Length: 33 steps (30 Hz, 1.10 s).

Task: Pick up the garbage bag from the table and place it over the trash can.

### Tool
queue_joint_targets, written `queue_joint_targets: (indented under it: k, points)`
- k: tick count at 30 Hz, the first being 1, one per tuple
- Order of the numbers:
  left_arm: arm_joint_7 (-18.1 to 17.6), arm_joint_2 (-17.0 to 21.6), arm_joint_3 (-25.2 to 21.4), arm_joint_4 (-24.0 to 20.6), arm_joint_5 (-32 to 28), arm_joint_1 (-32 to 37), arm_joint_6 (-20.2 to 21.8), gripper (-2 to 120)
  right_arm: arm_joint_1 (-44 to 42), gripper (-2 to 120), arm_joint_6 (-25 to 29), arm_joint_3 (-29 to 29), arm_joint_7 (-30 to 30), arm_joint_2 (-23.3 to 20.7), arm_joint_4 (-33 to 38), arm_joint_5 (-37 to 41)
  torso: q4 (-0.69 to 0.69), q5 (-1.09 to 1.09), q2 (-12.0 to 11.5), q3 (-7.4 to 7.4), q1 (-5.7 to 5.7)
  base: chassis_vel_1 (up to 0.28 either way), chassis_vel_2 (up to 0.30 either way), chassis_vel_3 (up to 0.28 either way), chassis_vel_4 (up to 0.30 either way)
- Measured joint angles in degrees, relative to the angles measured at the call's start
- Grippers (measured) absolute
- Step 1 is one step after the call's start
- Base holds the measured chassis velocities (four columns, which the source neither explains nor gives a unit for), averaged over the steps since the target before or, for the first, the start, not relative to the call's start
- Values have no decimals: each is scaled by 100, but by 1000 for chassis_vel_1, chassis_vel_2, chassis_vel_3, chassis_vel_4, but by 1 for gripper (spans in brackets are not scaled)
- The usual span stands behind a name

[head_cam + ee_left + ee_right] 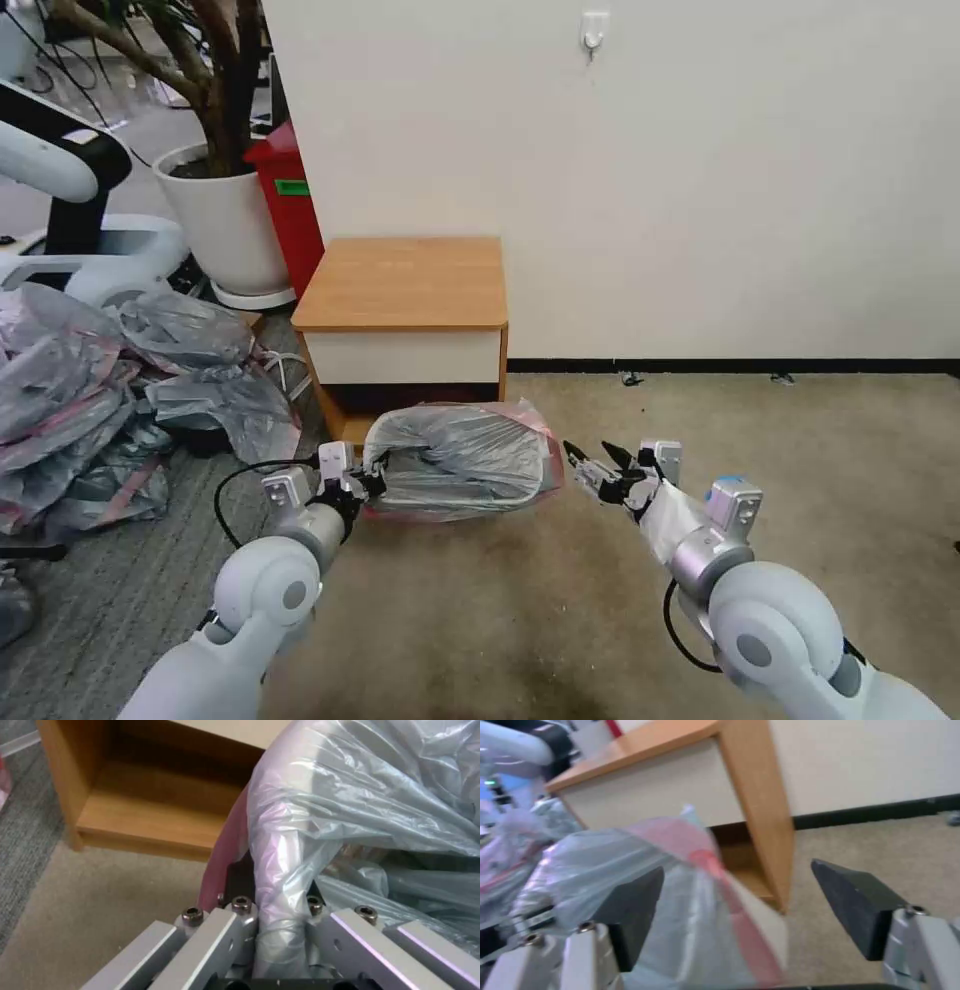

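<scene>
The garbage bag (pixel 460 455), grey and crinkly with a pink band, is draped over the trash can on the floor just in front of the table (pixel 405 280). The bag hides nearly all of the can; a strip of its cream wall (pixel 762 930) shows beside the pink band. My left gripper (pixel 372 482) is at the can's left rim, shut on the garbage bag (pixel 280 877) where the plastic wraps the rim. My right gripper (pixel 590 452) hovers open just off the bag's right edge; its dark pads (pixel 635 903) stand wide apart with the bag (pixel 680 870) ahead of them.
A heap of similar grey-and-pink bags (pixel 90 400) lies on the floor to the left. Behind it stand a potted plant (pixel 225 220), a tall red bin (pixel 290 200) and another robot (pixel 60 200). Open carpet (pixel 780 450) lies to the right, and a wall rises behind the table.
</scene>
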Motion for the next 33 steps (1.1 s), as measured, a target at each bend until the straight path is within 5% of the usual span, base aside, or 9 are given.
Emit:
queue_joint_targets:
  k: [7, 15, 33]
  points:
    - [6, 89, 52, -93, -16, 2, 8, 3, 173, 86, 33, -48, -382, -204, -77, 84, 0, 1, 0, 0, 0, 0, 0, 0, 0]
    - [9, 89, 77, -153, -19, 32, 11, 3, 242, 78, -80, -36, -360, -289, -283, 204, 0, 0, 0, 0, 0, 0, 0, 0, 0]
    - [21, 89, 112, -283, -22, 131, 23, 3, 352, 13, -155, -22, -360, -332, -370, 870, 0, 0, 0, 0, 0, 0, 0, 0, 0]
